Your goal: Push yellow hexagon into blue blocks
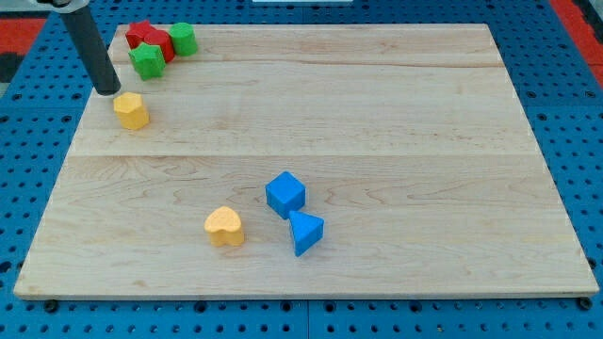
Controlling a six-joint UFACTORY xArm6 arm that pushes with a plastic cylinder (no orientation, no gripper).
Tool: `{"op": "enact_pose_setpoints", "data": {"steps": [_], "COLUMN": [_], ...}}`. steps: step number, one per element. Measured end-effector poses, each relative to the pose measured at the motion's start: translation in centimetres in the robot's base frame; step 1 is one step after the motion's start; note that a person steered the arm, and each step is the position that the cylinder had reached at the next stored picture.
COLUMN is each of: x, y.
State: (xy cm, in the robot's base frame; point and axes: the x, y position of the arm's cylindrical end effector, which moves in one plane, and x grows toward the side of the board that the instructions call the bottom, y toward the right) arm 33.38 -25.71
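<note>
Dark rod at the view's top left, my tip [109, 92] just up and left of the small yellow hexagon block [131, 110], about touching it. No jaws here, only a plain rod, so nothing to clench. Far off toward the view's bottom right on the wooden desk [396, 122]: blue cube [285, 194] and blue triangle block [304, 233]. Next push likely down and right.

No readable text or markings anywhere.
</note>
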Motion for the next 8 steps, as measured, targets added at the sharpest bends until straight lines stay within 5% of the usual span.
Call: {"op": "enact_pose_setpoints", "data": {"steps": [1,6,8], "x": [0.5,10.2,11.1], "y": [4.1,1.1,7.0]}}
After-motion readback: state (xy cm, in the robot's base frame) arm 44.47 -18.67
